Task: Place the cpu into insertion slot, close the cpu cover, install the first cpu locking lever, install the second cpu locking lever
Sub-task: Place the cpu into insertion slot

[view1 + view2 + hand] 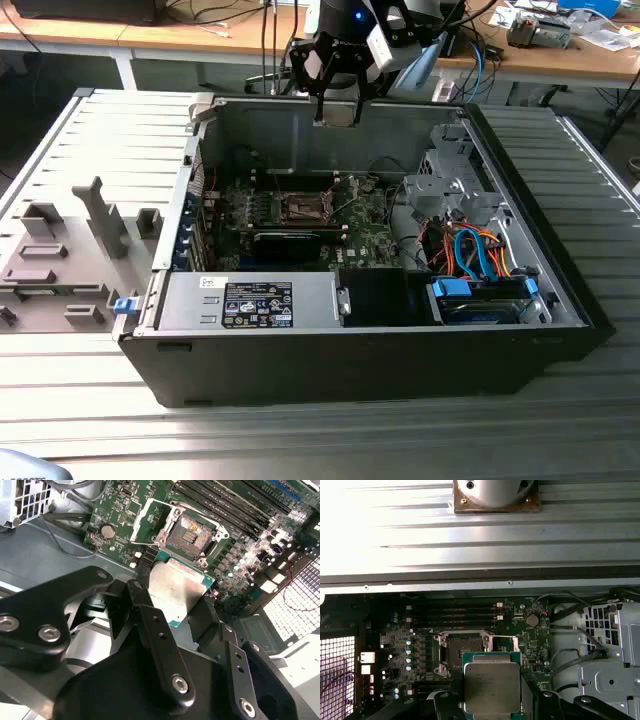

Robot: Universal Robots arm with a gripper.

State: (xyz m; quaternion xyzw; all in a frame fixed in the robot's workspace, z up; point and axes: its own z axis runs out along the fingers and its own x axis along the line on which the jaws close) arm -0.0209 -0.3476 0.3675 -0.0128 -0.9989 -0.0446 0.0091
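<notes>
My gripper [338, 108] hangs above the rear wall of the open computer case, shut on the cpu [338, 114], a pale silver square plate. In both wrist views the cpu [177, 587] [491, 684] sits flat between my black fingers [141, 602], well above the green board. The insertion slot [303, 208] [192, 532] [462, 652] lies open below, its dark brownish centre uncovered. The cpu cover [140, 522] stands tilted up beside the slot.
A grey labelled box [250, 300] fills the case's near side. A long black card [285, 240] lies just in front of the slot. A metal drive cage [450, 175] and orange and blue cables [475, 250] are at the exterior view's right. A grey fixture tray [70, 250] lies outside the case.
</notes>
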